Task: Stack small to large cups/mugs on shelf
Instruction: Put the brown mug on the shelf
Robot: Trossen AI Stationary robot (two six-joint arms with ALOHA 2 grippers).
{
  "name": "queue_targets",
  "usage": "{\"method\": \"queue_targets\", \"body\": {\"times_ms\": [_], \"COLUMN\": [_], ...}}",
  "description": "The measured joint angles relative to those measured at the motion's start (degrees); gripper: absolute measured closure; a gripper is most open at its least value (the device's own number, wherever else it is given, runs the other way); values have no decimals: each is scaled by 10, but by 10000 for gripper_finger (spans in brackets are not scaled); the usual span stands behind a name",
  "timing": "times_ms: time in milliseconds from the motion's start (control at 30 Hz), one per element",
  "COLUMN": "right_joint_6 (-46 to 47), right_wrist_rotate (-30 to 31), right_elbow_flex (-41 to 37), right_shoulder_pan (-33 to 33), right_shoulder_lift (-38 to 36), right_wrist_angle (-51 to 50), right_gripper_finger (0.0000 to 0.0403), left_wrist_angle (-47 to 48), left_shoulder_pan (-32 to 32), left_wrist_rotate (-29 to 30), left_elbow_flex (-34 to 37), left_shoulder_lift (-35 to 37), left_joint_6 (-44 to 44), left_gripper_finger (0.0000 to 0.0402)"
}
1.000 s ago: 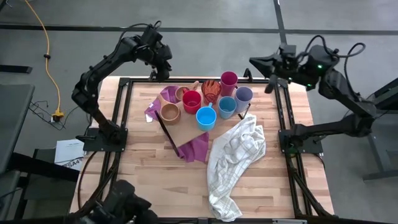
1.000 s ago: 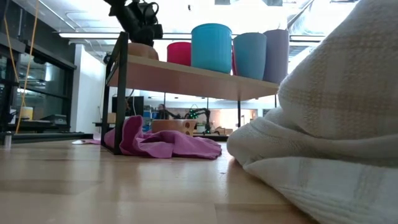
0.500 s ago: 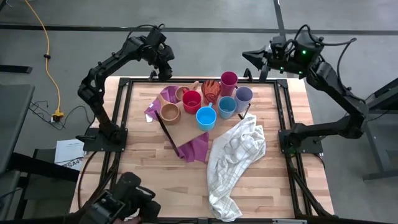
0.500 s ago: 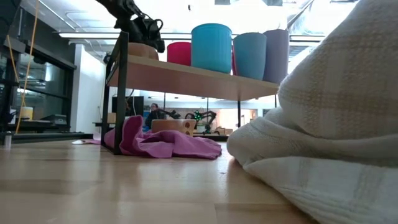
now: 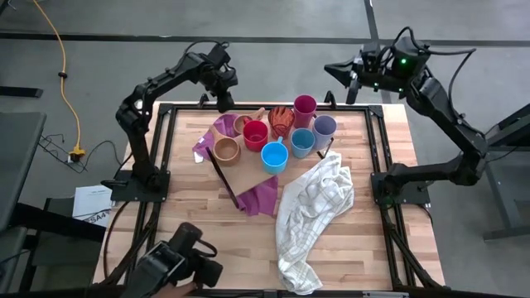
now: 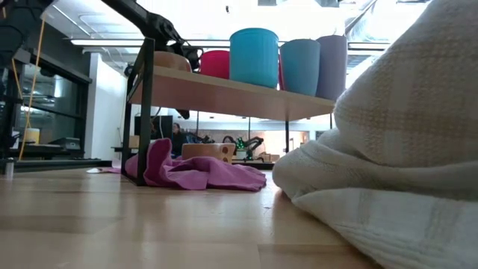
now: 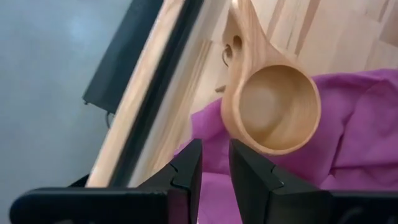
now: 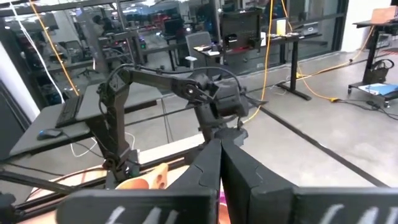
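Several cups stand on the light-wood shelf [image 5: 251, 175]: magenta [image 5: 305, 105], lavender [image 5: 324, 127], two blue [image 5: 302, 142] [image 5: 274, 156], red [image 5: 255, 135] and a tan one [image 5: 226, 151]. A tan handled cup [image 7: 270, 109] rests on its base on purple cloth [image 7: 348, 143] at the far left, mouth up. My left gripper [image 7: 215, 167] hangs just above and beside it, pointing steeply down, its fingers a narrow gap apart with nothing between them. In the high view this gripper [image 5: 224, 98] is over the table's far edge. My right gripper [image 8: 219, 158] is shut, held high and level beyond the far edge.
A white checked towel [image 5: 315, 211] lies crumpled over the table's near right. Purple cloth [image 5: 258, 197] also shows at the shelf's near side. A black frame rail [image 7: 155, 93] runs along the far edge beside the handled cup. A dark hand-held device moves at the near left.
My left gripper has come down and a little toward the table's right, closer to the tan handled cup, with its finger gap unchanged. My right arm has swung a little farther out beyond the far edge, its gripper still shut. No cup has moved.
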State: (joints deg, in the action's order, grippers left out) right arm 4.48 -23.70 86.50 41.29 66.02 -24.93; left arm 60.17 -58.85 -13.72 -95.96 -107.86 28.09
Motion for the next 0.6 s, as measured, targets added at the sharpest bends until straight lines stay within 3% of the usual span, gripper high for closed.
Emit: {"method": "queue_targets", "body": {"times_ms": [600], "right_joint_6": [17], "right_wrist_rotate": [-22], "right_elbow_flex": [0], "right_shoulder_pan": [8], "right_shoulder_lift": [0], "right_wrist_angle": [0], "right_gripper_finger": [403], "left_wrist_angle": [-1], "left_shoulder_pan": [35], "left_wrist_rotate": [-17], "left_elbow_flex": [0], "left_shoulder_lift": [-50], "left_joint_6": [-3], "left_gripper_finger": [332]}}
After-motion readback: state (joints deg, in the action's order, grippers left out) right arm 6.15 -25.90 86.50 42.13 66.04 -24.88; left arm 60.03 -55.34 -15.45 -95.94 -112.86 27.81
